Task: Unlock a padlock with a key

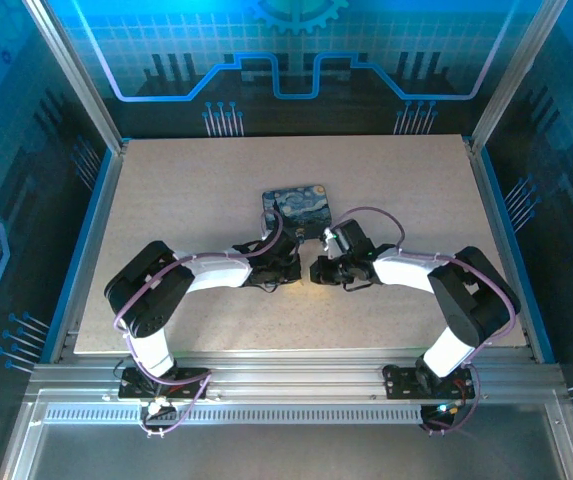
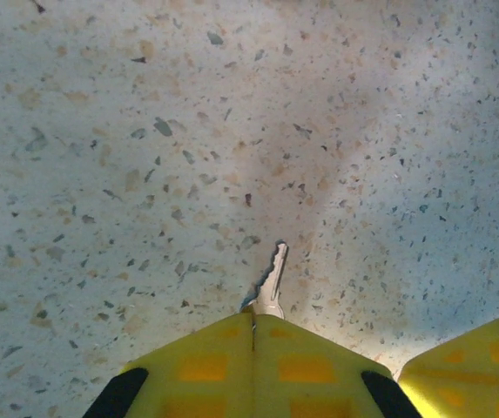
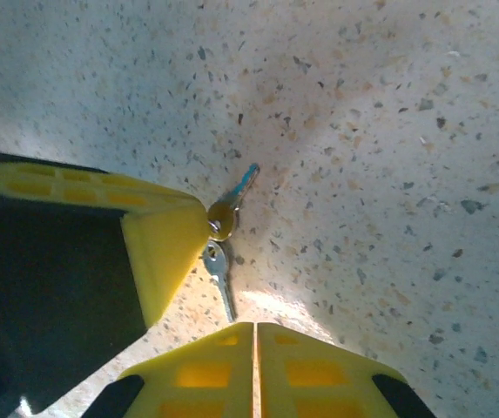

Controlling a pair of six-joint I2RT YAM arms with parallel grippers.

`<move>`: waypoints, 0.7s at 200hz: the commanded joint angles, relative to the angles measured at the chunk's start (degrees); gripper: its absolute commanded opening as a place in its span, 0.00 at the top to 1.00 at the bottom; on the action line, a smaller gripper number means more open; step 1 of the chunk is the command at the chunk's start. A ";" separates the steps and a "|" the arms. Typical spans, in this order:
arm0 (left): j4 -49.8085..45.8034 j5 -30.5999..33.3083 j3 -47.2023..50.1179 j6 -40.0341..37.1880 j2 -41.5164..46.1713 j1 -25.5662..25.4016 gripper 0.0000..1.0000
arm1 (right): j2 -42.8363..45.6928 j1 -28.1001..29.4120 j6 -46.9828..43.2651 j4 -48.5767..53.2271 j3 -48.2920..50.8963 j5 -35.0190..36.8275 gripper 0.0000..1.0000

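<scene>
My left gripper (image 2: 253, 315) is shut on the key (image 2: 273, 277), whose thin toothed blade sticks out ahead of the yellow fingertips just above the speckled table. In the right wrist view the left gripper (image 3: 198, 225) comes in from the left with the key (image 3: 232, 202) at its tip. A second small key (image 3: 219, 274) hangs below it from the same ring. My right gripper (image 3: 255, 326) is slightly open, with nothing showing between its fingers, and sits close to that hanging key. From above, the left gripper (image 1: 286, 268) and right gripper (image 1: 320, 270) almost meet mid-table. The padlock is at the front edge of the box, between the grippers.
A rectangular box printed with a blue night-sky painting (image 1: 296, 212) lies flat just behind the two grippers. Purple cables (image 1: 371, 212) loop over both arms. One yellow finger of the right gripper (image 2: 471, 366) shows at the lower right of the left wrist view.
</scene>
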State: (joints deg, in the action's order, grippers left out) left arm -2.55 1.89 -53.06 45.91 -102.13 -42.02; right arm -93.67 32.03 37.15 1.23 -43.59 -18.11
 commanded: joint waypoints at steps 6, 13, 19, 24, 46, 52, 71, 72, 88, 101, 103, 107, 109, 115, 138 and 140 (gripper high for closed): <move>2.80 0.12 1.47 -3.47 -0.71 -0.60 1.00 | -0.49 -1.51 6.21 -4.56 0.87 -4.86 0.87; 3.53 -0.04 1.81 -3.78 -0.58 -0.57 1.00 | -0.78 -1.75 7.40 -5.49 1.04 -5.44 0.85; 4.18 -0.13 2.19 -4.20 -0.37 -0.59 1.00 | -1.04 -1.93 8.23 -6.17 1.26 -5.85 0.83; 4.63 -0.25 2.42 -4.53 -0.21 -0.68 1.00 | -1.27 -2.09 9.15 -6.80 1.44 -6.18 0.81; 6.64 -0.32 3.69 -6.19 0.50 -0.69 1.00 | -2.55 -2.74 12.49 -8.85 1.98 -7.29 0.77; 6.92 -0.44 3.88 -6.57 0.56 -0.71 1.00 | -3.02 -2.85 13.25 -9.17 2.06 -7.42 0.76; 7.59 -1.36 4.21 -8.42 0.61 -0.93 1.00 | -4.23 -3.02 15.24 -9.41 2.02 -7.47 0.76; 7.62 -1.36 4.24 -8.53 0.65 -0.90 1.00 | -4.28 -2.98 15.32 -9.41 1.97 -7.47 0.76; 8.16 -1.71 4.57 -10.26 0.87 -1.23 1.00 | -4.94 -3.07 16.24 -9.58 2.02 -7.30 0.76; 8.55 -2.02 4.97 -11.86 1.35 -1.35 1.00 | -5.21 -3.12 16.76 -9.60 2.15 -7.13 0.76; 8.49 -2.01 4.98 -12.13 1.46 -1.39 1.00 | -5.19 -3.12 16.85 -9.59 2.16 -7.12 0.76; 8.48 -2.05 5.04 -12.57 1.70 -1.46 1.00 | -5.25 -3.12 17.02 -9.58 2.32 -7.09 0.76; 8.38 -2.04 5.06 -12.77 1.85 -1.43 1.00 | -5.26 -3.14 17.11 -9.63 2.29 -7.09 0.76; 8.20 -2.08 5.17 -13.55 2.23 -1.40 1.00 | -5.30 -3.16 17.30 -9.71 2.40 -7.03 0.76; 6.41 -1.94 4.82 -16.02 2.98 -1.44 1.00 | -5.12 -3.55 18.69 -10.17 3.04 -6.77 0.75; 6.33 -1.93 4.81 -16.22 3.10 -1.41 1.00 | -5.08 -3.62 18.78 -10.24 3.09 -6.77 0.74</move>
State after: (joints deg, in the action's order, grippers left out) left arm 5.69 0.97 -48.93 34.39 -101.38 -43.05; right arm -98.13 29.50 53.43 -7.88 -41.93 -24.29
